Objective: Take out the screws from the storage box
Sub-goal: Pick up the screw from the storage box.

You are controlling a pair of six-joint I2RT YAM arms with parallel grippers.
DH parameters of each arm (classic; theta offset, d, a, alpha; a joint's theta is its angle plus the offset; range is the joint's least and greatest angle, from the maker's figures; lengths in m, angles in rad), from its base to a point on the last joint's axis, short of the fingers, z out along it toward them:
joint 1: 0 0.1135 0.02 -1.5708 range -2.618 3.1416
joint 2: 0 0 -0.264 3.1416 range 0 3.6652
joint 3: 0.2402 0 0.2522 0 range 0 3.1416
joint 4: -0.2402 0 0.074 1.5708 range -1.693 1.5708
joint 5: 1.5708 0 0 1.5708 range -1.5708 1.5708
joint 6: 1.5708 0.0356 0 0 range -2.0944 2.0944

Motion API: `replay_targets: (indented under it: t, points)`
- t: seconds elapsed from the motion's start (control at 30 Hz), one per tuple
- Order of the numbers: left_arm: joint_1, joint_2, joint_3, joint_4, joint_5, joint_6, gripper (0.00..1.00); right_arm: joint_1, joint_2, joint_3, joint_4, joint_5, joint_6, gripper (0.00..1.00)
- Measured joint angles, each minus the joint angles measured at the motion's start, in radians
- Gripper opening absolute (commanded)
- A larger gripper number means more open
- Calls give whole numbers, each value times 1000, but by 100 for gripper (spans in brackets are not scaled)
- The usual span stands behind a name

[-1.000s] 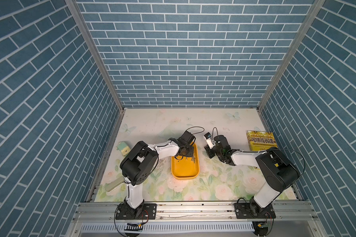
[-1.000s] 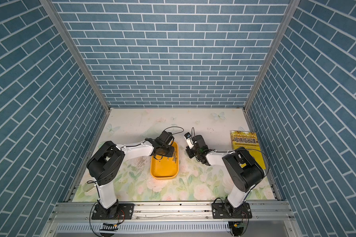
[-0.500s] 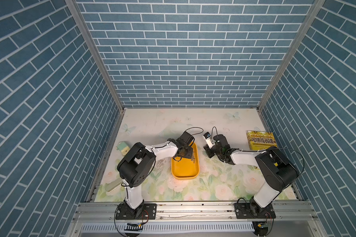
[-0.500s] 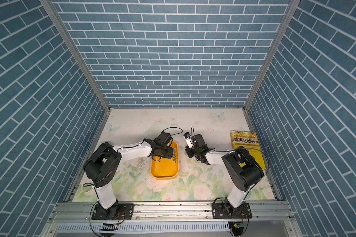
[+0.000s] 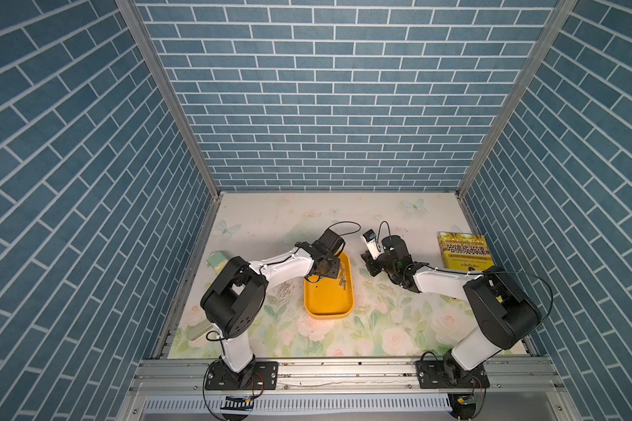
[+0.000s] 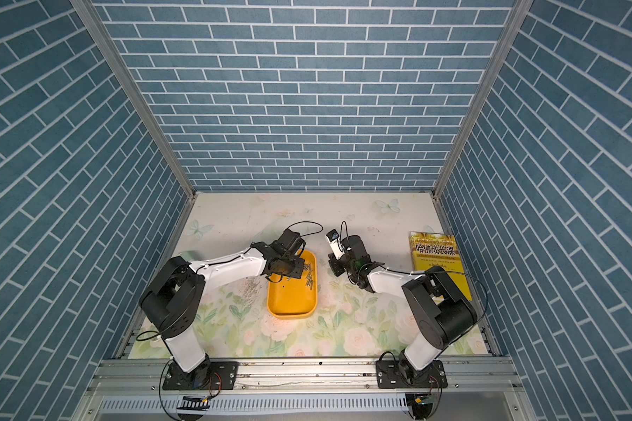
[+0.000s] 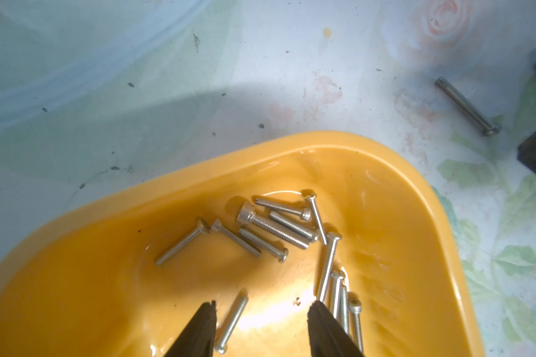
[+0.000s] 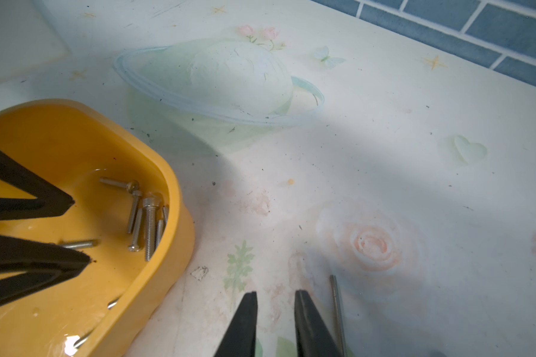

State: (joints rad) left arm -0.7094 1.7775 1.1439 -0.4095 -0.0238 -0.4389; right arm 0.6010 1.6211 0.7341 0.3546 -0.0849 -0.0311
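Hovering over storage box point(image 7: 415, 197), left gripper point(image 7: 260, 304) jaws apart, empty: picking step. Next: lower, centre on nearest screw point(image 7: 232, 321), close. Right gripper point(image 8: 275, 293) narrowly parted, empty, beside lone screw point(image 8: 336, 303) on floral mat point(image 8: 384, 154).

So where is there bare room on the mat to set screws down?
Bare: the mat between the storage box and back wall, and between box and front rail. Crowded: right of the box, where the right gripper and one screw are.
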Motion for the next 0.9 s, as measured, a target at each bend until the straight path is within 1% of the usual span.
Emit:
replay_targets:
  t: [0.17, 0.27, 0.4, 0.5, 0.6, 0.73, 0.77, 0.9]
  points:
    - [0, 2, -34, -7, -1, 6, 52, 0, -4, -1, 0, -1, 1, 25]
    - [0, 14, -43, -7, 0, 12, 51, 0, -32, -7, -2, 1, 1, 25]
    - [0, 35, -51, -5, 4, 26, 38, 0, -73, -8, -4, 13, 1, 25]
    - [0, 36, -52, -5, -2, 31, 33, 0, -104, -18, -5, 24, 2, 25]
    - [0, 36, -60, -4, -12, 33, 25, 0, -134, -45, -7, 42, 2, 25]
    - [0, 37, -70, 5, -24, 34, 2, 0, -158, -65, -18, 67, 2, 25]
    - [0, 37, -71, 14, -23, 31, 0, 0, -162, -65, -18, 70, 2, 25]
    - [0, 36, -81, 37, -22, 27, 0, 0, -193, -65, -16, 75, 2, 25]
